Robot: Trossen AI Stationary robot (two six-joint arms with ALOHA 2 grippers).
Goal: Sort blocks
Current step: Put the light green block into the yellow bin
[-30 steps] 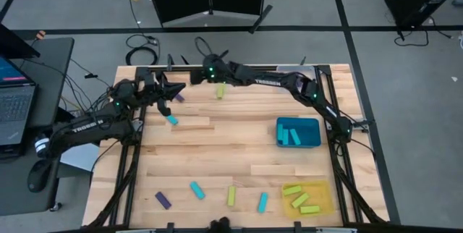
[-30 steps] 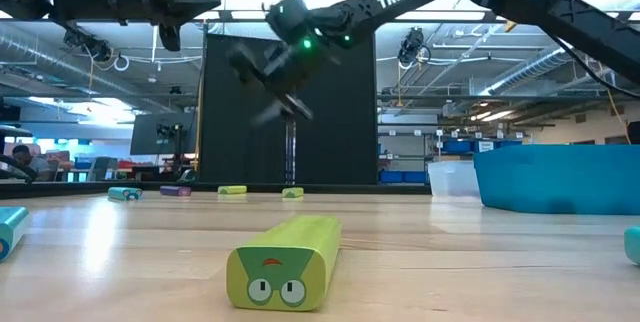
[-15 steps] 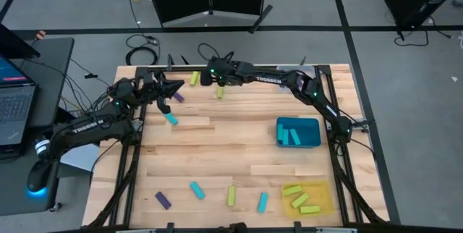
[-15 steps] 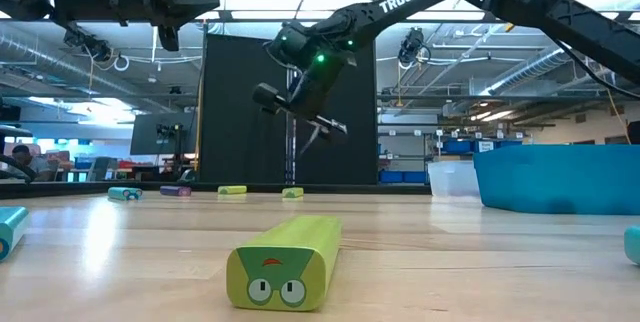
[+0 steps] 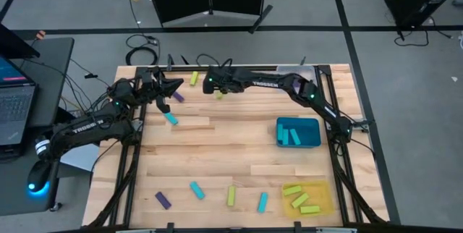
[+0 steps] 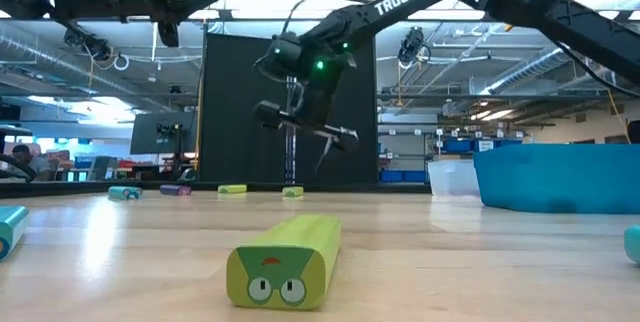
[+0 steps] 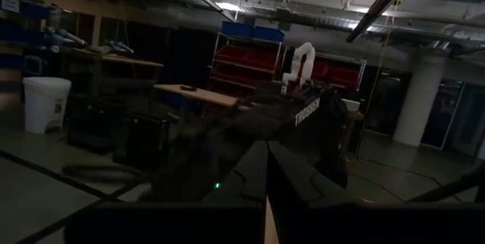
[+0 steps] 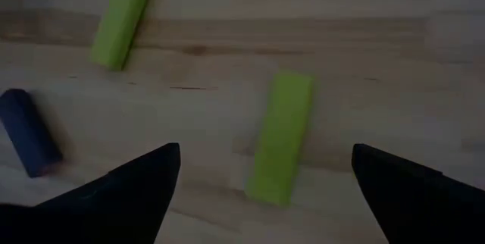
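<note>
Right jaws (image 8: 261,164) spread wide, nothing held; a yellow-green block (image 8: 280,138) lies on the counter between the two fingers (image 8: 136,187), apart from both. In the high view these jaws (image 5: 210,85) sit near the counter's upper edge, above that block (image 5: 219,92). Left jaws (image 5: 171,87) clenched, empty, raised at upper left of the counter (image 5: 231,146).

Edges: second yellow-green block (image 5: 194,79) close to the upper rim; purple block (image 5: 178,97) and cyan block (image 5: 171,119) near the left jaws. Along the lower edge: purple block (image 5: 163,200), cyan block (image 5: 197,189), yellow-green block (image 5: 231,195), cyan block (image 5: 262,202).

Open room: centre of the counter is a wide bare stretch between upper and lower rows.

Containers: teal tray (image 5: 315,142) at right centre holds cyan blocks (image 5: 291,135), at least two. Yellow tray (image 5: 325,189) at lower right holds yellow-green blocks (image 5: 296,198), three, lying at mixed angles.
</note>
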